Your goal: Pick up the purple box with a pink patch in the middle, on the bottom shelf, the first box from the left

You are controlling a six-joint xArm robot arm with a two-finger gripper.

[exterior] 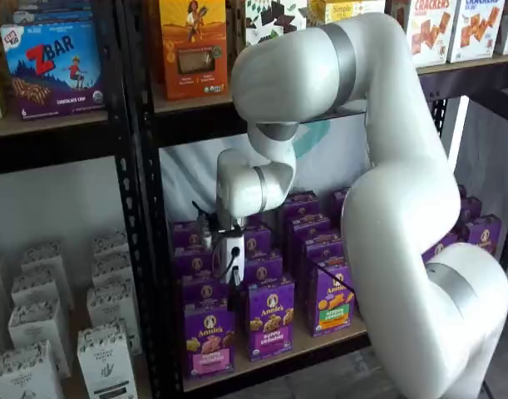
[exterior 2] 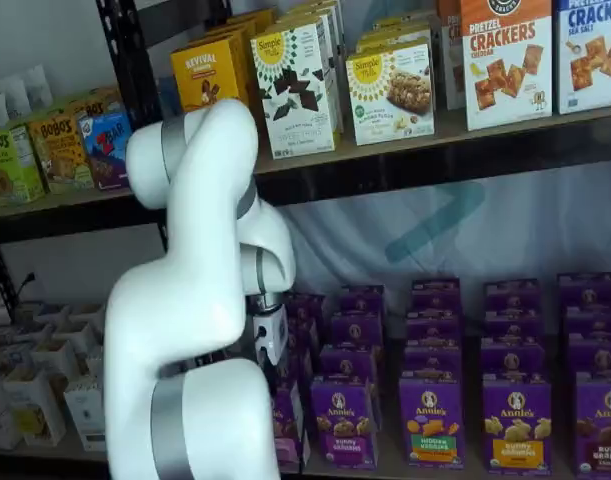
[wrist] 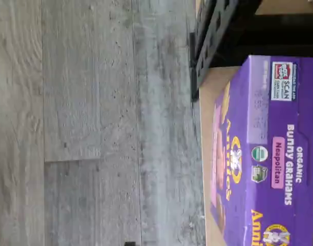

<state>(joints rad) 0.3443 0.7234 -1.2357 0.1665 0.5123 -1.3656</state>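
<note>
The hand point(exterior: 229, 259) hangs above the purple box point(exterior: 209, 339) on the bottom shelf point(exterior: 320, 345); its finger spacing cannot be made out.

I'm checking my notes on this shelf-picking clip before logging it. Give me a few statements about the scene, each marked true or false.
1. The purple box stands upright at the front of the bottom shelf. True.
2. The gripper is holding the purple box in the air. False: the box rests on the shelf, with the gripper's white body above the row behind it, jaws not visible.
3. The wrist view shows a carton reading "Neapolitan". True.
4. The box right beside the purple box is yellow. False: its neighbour is also purple.
5. The crackers boxes sit on the upper shelf. True.
</note>
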